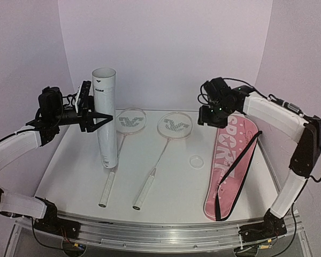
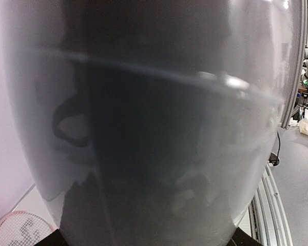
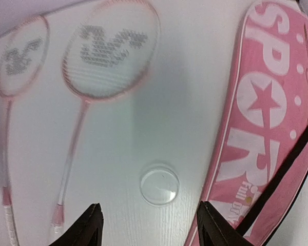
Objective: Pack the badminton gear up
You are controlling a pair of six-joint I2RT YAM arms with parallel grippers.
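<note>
Two rackets lie side by side on the white table, the left racket (image 1: 129,122) (image 3: 20,57) and the right racket (image 1: 174,126) (image 3: 112,48), handles toward the near edge. A tall white tube (image 1: 106,118) (image 2: 154,123) stands upright left of them. My left gripper (image 1: 103,118) (image 2: 146,241) is closed around its middle, and the tube fills the left wrist view. My right gripper (image 1: 209,116) (image 3: 151,228) hangs open and empty above the table, between the right racket and the pink bag (image 1: 231,160) (image 3: 269,113). A racket head (image 2: 20,230) shows past the tube.
A small clear round lid (image 1: 196,160) (image 3: 159,184) lies on the table just ahead of my right fingertips. The pink bag with a black strap (image 1: 241,171) lies lengthwise along the right side. Purple walls close in the back and sides.
</note>
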